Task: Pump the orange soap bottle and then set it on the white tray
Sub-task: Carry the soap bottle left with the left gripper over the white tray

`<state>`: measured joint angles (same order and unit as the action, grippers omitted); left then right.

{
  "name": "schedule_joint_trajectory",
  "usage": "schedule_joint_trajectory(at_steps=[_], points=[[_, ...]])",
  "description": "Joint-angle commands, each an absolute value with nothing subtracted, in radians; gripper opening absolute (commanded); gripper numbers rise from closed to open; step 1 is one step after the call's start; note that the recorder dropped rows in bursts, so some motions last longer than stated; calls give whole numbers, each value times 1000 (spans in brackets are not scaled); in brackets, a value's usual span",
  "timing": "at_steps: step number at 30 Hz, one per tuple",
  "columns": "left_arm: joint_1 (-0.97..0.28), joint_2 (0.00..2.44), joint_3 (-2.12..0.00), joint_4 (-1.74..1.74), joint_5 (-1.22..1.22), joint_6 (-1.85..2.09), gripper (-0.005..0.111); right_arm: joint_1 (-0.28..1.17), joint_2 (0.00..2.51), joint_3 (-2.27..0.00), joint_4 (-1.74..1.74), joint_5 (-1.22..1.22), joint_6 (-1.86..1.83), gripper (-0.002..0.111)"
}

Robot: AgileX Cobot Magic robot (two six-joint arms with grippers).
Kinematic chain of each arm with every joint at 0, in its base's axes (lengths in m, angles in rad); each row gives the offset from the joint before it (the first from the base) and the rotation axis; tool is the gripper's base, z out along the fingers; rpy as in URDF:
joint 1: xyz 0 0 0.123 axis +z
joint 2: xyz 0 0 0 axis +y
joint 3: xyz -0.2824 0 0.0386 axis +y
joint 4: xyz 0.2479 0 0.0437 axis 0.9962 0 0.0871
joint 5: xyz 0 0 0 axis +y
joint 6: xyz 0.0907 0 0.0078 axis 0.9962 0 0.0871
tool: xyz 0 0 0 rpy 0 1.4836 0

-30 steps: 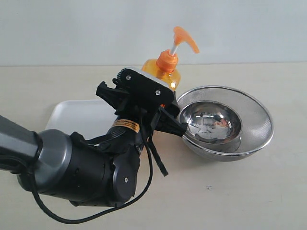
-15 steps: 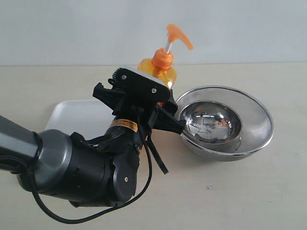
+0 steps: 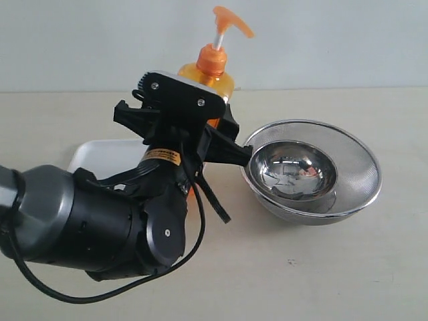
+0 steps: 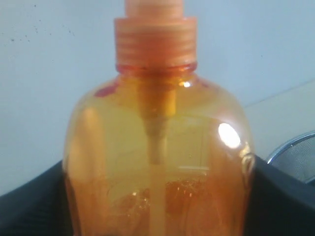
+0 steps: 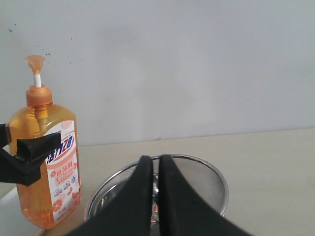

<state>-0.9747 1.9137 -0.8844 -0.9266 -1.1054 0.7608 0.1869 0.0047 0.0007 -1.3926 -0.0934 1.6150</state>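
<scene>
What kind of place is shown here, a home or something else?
Probably a robot test bench, not a home: a beige table against a plain white wall, with a few props, the orange soap bottle, the white tray and nested steel bowls.

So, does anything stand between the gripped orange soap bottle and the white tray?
Nothing visible: the translucent orange plastic soap bottle, clamped in the left gripper, is right beside the flat white rectangular tray.
</scene>
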Motion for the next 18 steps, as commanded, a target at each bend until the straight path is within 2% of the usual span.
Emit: schedule_joint_trajectory(at_steps=[1,18], points=[[-976,1870,-897,-900,-1221,791,5,179,0,0,-1398,-95,1612,0],[-976,1776,-885,-944,-1221,788,5,179,0,0,-1398,-100,1612,0]])
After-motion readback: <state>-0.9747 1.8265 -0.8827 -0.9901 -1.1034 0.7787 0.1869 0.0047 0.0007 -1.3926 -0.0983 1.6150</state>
